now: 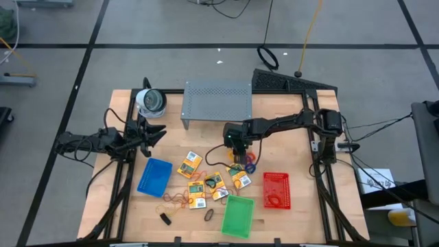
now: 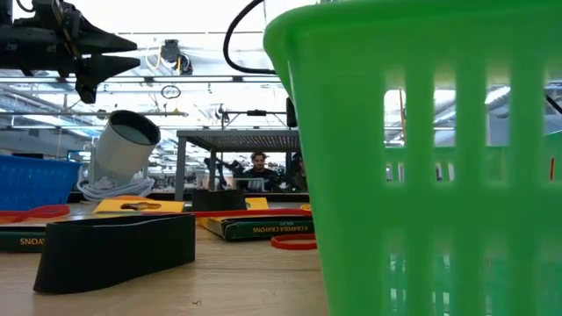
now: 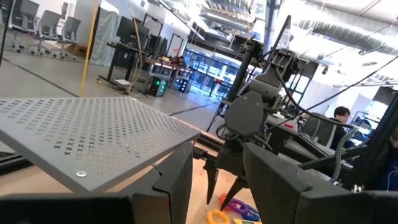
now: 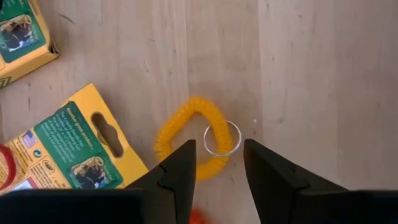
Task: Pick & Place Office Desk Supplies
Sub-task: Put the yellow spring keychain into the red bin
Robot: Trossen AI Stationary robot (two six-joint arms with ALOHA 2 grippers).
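Note:
My right gripper (image 4: 217, 154) is open and points steeply down at the table's middle (image 1: 238, 156). Just below it a yellow coil loop (image 4: 186, 144) with a small metal ring (image 4: 222, 138) lies flat on the wood; the fingers stand either side of the ring end, and I see no touch. Yellow crayon boxes (image 4: 74, 146) (image 1: 189, 165) (image 1: 213, 182) lie flat nearby, with a purple coil (image 3: 239, 205) beside the yellow one. Thin rubber bands (image 1: 175, 200) and wide black bands (image 1: 165, 219) (image 2: 114, 250) lie near the front. My left gripper (image 1: 153, 134) waits open, raised at the table's left.
A blue basket (image 1: 154, 176), a green basket (image 1: 238, 216) and a red basket (image 1: 276, 190) stand on the table's near half. The grey perforated shelf (image 1: 216, 101) and a round white object (image 1: 151, 101) sit at the far side. A person (image 2: 257, 167) sits beyond the table.

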